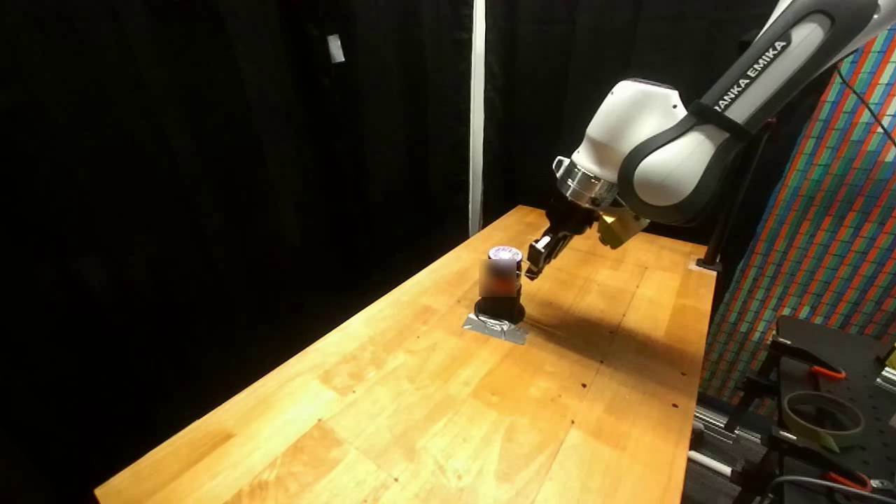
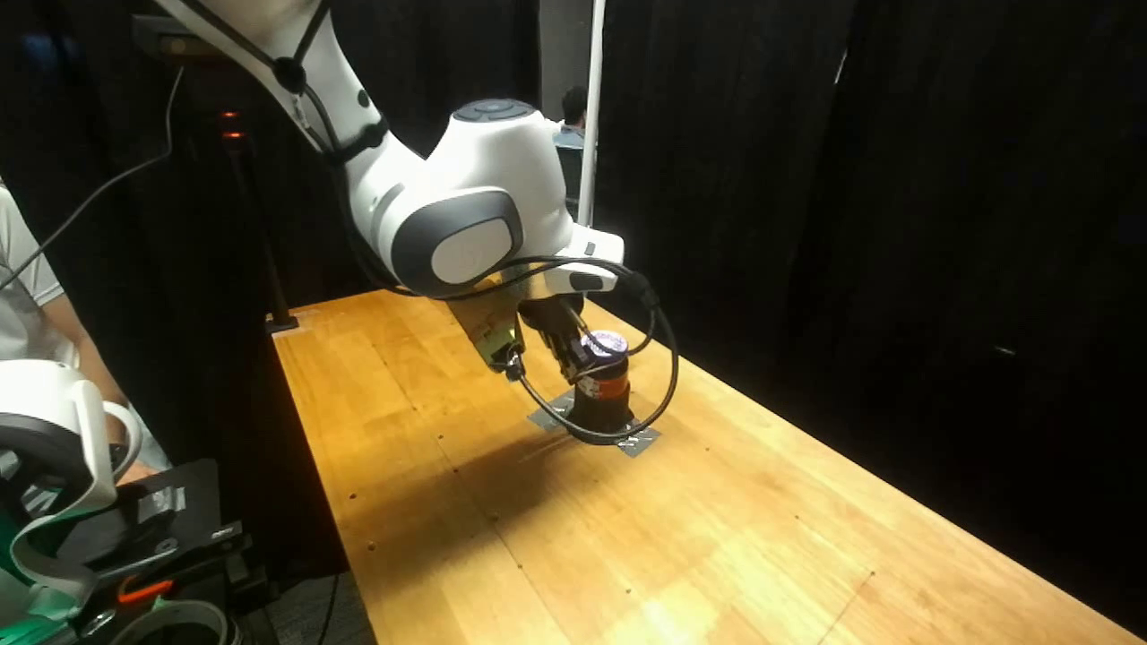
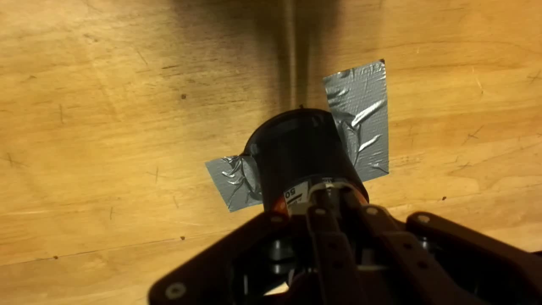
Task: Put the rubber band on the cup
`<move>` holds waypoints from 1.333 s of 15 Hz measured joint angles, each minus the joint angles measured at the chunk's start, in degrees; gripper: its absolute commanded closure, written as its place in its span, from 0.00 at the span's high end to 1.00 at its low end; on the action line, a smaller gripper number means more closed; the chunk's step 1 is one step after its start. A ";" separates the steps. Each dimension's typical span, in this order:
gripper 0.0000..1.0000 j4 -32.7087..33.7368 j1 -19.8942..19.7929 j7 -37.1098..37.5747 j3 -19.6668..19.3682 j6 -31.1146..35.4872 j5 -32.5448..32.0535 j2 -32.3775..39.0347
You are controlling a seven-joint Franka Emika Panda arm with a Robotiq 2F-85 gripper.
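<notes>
– How is the cup (image 2: 602, 387) placed?
– It is stood upright on the table (image 2: 762, 520), its dark, squat body ringed by an orange stripe and topped with pale printing.
– And the band (image 3: 339, 184)?
– It is seen as a thin, pale loop, curved at the tips of the gripper (image 3: 335, 198) beside the cup; whether the cup is touched cannot be told.

The worktop (image 1: 448, 420) is brightly lit and crossed by a soft shadow (image 1: 609, 343); the curtains (image 1: 210, 175) are sunk in black. In an exterior view the cup (image 1: 501, 281) is partly blurred. In the wrist view the claw (image 3: 336, 195) is dimly rendered.
</notes>
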 measured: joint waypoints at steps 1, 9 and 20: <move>0.14 -1.25 0.00 0.08 0.15 3.18 0.35 -0.05; 0.14 -9.00 -4.97 1.20 7.33 24.46 2.91 -0.03; 0.13 -14.50 -7.93 8.05 8.15 41.75 -3.87 1.23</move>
